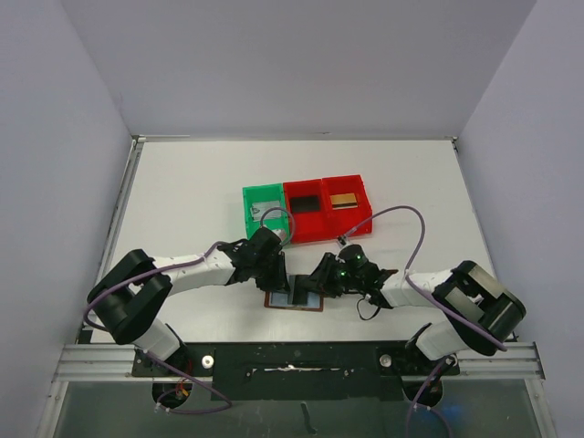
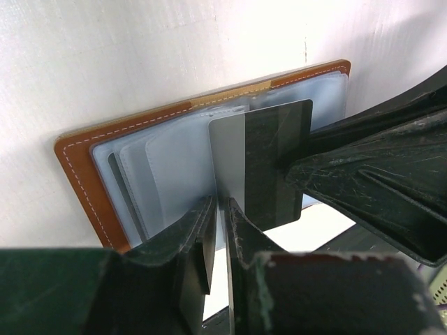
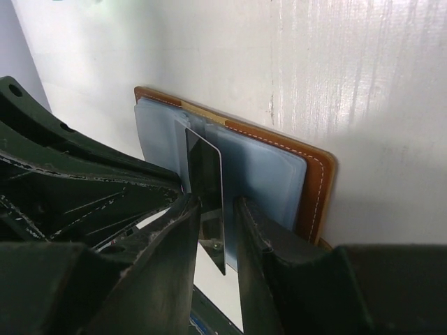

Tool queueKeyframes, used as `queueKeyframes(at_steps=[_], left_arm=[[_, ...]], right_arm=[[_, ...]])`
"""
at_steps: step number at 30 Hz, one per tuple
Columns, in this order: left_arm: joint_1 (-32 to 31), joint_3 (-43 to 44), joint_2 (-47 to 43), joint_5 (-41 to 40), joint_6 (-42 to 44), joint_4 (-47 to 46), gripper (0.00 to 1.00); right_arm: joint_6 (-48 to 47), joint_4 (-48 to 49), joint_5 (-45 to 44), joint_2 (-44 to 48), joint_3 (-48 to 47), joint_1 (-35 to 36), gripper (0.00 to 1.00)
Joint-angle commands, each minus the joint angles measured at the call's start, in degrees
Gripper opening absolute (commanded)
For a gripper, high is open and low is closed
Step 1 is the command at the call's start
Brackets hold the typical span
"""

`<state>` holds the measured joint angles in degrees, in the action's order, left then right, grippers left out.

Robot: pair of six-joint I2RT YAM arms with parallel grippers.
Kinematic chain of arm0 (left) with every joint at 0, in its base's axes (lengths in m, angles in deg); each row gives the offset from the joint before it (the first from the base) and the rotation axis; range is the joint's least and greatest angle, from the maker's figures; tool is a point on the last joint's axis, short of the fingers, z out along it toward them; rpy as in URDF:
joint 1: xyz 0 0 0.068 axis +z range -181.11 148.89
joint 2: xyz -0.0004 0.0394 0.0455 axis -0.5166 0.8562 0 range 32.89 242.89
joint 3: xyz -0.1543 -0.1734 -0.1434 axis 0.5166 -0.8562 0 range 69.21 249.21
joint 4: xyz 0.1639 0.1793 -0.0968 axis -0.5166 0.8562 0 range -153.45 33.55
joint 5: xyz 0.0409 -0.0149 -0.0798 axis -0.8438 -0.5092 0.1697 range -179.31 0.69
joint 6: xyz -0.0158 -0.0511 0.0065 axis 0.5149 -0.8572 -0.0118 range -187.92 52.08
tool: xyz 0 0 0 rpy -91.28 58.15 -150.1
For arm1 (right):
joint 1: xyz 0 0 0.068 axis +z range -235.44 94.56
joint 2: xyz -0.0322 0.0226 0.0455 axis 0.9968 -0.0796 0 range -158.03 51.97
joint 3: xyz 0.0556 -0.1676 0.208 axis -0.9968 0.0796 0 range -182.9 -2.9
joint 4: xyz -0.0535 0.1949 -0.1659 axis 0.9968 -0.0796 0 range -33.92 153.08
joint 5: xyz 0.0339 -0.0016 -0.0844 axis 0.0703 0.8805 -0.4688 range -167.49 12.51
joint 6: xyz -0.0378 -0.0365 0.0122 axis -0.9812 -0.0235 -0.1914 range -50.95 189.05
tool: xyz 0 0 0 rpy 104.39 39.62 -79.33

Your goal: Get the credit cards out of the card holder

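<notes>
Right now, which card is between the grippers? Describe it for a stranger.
On the table, at its near edge, the brown holder lies open. The card is tilted above its pale sleeves, pinched by the left gripper, with the right gripper loose around it. It is dark, glossy and tilted, unlike the gold card lying flat in a red bin.

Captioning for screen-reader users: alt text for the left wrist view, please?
A dark credit card is pinched at one edge by the left gripper, in front of the open brown card holder lying on a white table. The right gripper reaches in from the right, at the card's side.
</notes>
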<state>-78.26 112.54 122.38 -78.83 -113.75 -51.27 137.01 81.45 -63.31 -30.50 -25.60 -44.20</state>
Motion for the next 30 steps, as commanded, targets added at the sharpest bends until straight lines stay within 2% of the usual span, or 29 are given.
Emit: queueKeyframes(at_steps=[1, 6, 12, 16, 23, 30], left_arm=[[-0.48, -1.31, 2.51, -3.88, 1.26, 3.04, 0.11], [-0.47, -1.27, 2.71, -3.93, 1.26, 3.1, 0.11], [-0.48, -0.97, 2.09, -4.53, 1.34, 3.63, 0.11], [-0.48, -0.77, 1.76, -4.64, 1.34, 3.97, 0.11], [-0.47, -0.87, -0.14, -5.58, 1.35, 4.56, 0.12], [-0.45, -1.37, -3.77, -5.69, 1.24, 3.49, 0.15]], right_arm=[[1.07, 7.38, 1.24, -0.96, 2.58, -0.45, 0.28], [1.67, 16.38, 5.04, -3.0, 3.81, -0.54, 0.23], [2.43, 19.52, 6.0, -4.6, 4.02, -0.55, 0.19], [2.86, 20.59, 6.46, -4.46, 4.56, -0.54, 0.12], [2.09, 12.6, 2.79, 1.38, 5.29, -1.04, 0.01], [-0.29, 7.22, 2.08, 6.44, 5.19, -1.53, 0.0]])
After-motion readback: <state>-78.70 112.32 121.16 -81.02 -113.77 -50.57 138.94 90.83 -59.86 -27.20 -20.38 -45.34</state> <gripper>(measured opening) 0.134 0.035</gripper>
